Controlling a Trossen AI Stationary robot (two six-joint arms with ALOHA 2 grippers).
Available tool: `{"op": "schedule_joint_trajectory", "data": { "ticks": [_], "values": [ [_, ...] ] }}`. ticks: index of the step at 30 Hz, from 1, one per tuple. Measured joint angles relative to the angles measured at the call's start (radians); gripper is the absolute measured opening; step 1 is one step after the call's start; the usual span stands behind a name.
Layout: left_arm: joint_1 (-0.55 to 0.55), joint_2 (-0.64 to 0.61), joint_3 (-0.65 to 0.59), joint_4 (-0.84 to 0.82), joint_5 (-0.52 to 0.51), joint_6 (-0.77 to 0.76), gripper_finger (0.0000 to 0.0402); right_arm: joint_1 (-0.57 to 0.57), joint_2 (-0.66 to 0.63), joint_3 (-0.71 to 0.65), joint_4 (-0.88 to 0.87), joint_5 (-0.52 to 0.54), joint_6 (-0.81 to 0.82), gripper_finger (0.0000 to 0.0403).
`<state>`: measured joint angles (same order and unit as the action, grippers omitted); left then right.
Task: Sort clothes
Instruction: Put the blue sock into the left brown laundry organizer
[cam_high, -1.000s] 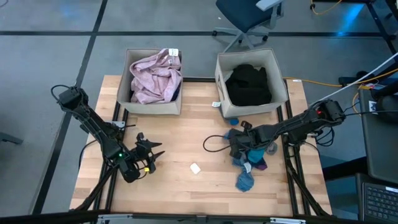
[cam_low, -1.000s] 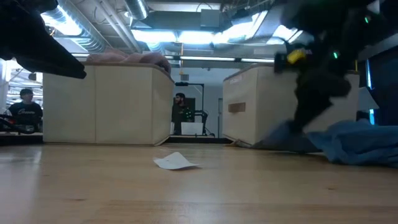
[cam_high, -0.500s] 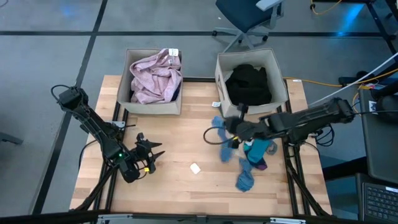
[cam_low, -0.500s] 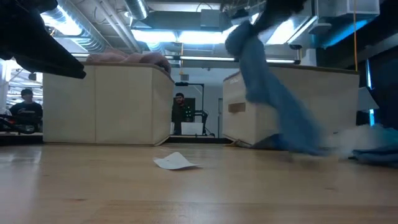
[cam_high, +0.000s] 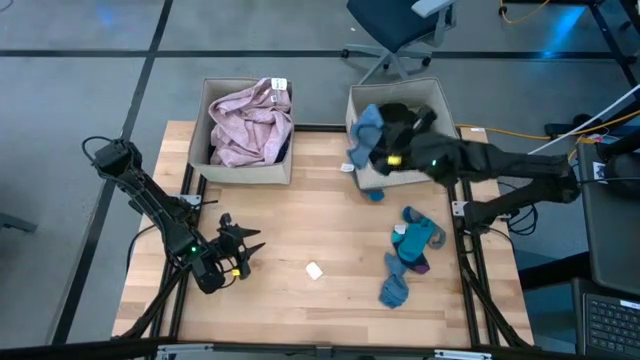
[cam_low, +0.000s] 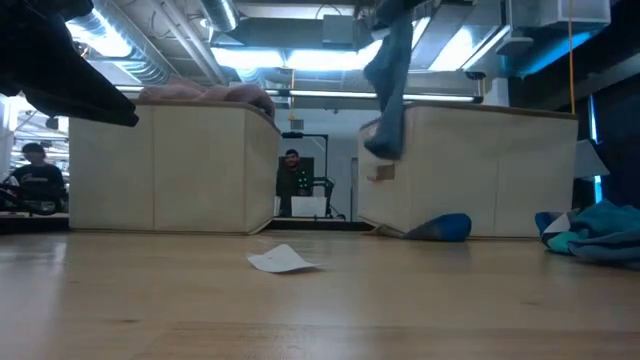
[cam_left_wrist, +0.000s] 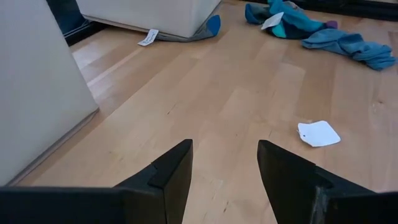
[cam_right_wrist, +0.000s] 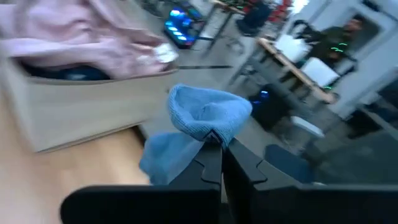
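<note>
At the table's left side, the left gripper (cam_high: 243, 256) waits over bare wood with its two fingers (cam_left_wrist: 163, 180) spread apart and nothing between them. Just to its right lies one small white tag (cam_high: 314, 270). Toward the right side sits a loose heap of clothes (cam_high: 408, 258): blue and teal socks tangled with a purple scrap, too bunched to count exactly. Farther back, one more blue piece (cam_high: 374, 194) pokes out at the foot of the right bin. Two beige bins stand along the far edge; the left bin (cam_high: 198, 140) holds a pink garment (cam_high: 248, 123), the right bin (cam_high: 452, 128) dark ones (cam_high: 402, 148). Over the right bin's near left corner, the right gripper (cam_high: 384, 140) is clamped on one light blue sock (cam_high: 365, 132), which hangs limp from its closed fingers, raised well clear of the table.
</note>
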<state>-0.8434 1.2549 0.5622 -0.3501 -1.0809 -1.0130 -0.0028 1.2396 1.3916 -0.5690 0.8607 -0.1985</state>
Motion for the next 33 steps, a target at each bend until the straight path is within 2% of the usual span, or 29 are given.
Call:
{"op": "schedule_joint_trajectory", "data": {
  "ticks": [6,14,20,25,29,33],
  "values": [
    [0.0,0.0,0.0,0.0,0.0,-0.002,0.0172,-0.154,-0.011,0.039,-0.006,0.084,-0.097,0.0015],
    [0.0,0.001,0.0,0.003,0.0,-0.008,0.0172,-0.359,-0.014,0.039,-0.044,0.076,-0.098,0.0016],
    [0.0,0.001,0.0,0.003,0.0,-0.011,0.0172,-0.491,0.007,0.038,-0.172,-0.097,0.019,0.0016],
    [0.0,0.001,0.0,0.002,0.0,-0.002,0.0172,-0.528,0.022,0.038,-0.209,-0.221,0.034,0.0007],
    [0.0,0.001,0.0,0.002,0.0,0.007,0.0172,-0.5,0.022,0.038,-0.08,-0.342,0.031,0.0007],
    [0.001,0.001,0.0,0.002,0.0,0.006,0.0172,-0.439,0.026,0.038,0.148,-0.489,0.005,0.0004]
  ]
}}
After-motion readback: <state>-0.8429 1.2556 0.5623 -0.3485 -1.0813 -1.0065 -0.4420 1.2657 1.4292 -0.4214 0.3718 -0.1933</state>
